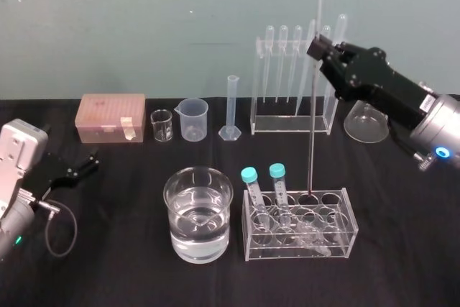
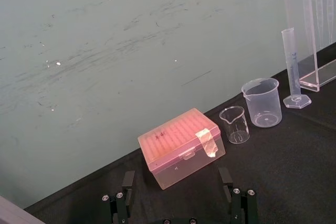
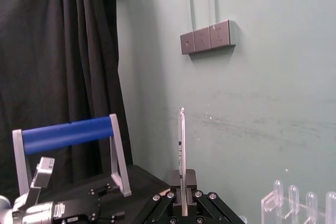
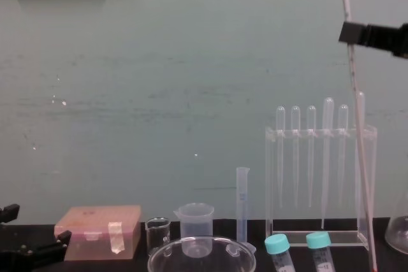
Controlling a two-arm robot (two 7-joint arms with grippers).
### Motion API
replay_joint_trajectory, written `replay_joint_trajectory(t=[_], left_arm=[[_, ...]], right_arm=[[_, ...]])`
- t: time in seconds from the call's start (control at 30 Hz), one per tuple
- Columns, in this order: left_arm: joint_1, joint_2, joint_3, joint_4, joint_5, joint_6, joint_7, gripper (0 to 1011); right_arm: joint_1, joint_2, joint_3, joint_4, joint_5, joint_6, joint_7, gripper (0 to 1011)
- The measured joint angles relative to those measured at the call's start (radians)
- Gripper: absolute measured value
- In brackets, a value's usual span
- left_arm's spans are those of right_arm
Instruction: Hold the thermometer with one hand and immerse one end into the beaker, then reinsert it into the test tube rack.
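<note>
The thermometer (image 1: 313,106) is a long thin glass rod standing almost upright. My right gripper (image 1: 317,49) is shut on its upper part, well above the table. Its lower end is just above a back hole of the low clear test tube rack (image 1: 338,239), which holds two teal-capped tubes (image 1: 253,190). In the right wrist view the thermometer (image 3: 181,145) rises from between the closed fingers (image 3: 175,181). The frosted plastic beaker (image 1: 194,118) stands in the back row, far from the rod. My left gripper (image 1: 85,166) is held open above the table at the left.
A wide glass beaker of water (image 1: 198,215) stands just left of the test tube rack. Along the back are a pink box (image 1: 111,117), a small glass beaker (image 1: 162,126), a graduated cylinder (image 1: 231,107), a tall pipette stand (image 1: 293,124) and a glass flask (image 1: 365,121).
</note>
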State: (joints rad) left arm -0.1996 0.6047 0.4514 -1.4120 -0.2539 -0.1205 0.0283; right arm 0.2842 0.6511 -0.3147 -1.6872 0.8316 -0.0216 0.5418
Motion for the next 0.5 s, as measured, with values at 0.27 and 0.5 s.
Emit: replay_joint_trajectory(t=[0.27,0.5], left_arm=[[0.0,0.0,0.0,0.0,0.0,0.0,0.0,1008],[0.0,0.0,0.0,0.0,0.0,0.0,0.0,1008]], right_arm=[[0.001,-0.025,-0.011,0.035,-0.023,-0.009,0.002,53],[-0.004,-0.043,-0.016,0.06,-0.045,-0.013,-0.005,53]])
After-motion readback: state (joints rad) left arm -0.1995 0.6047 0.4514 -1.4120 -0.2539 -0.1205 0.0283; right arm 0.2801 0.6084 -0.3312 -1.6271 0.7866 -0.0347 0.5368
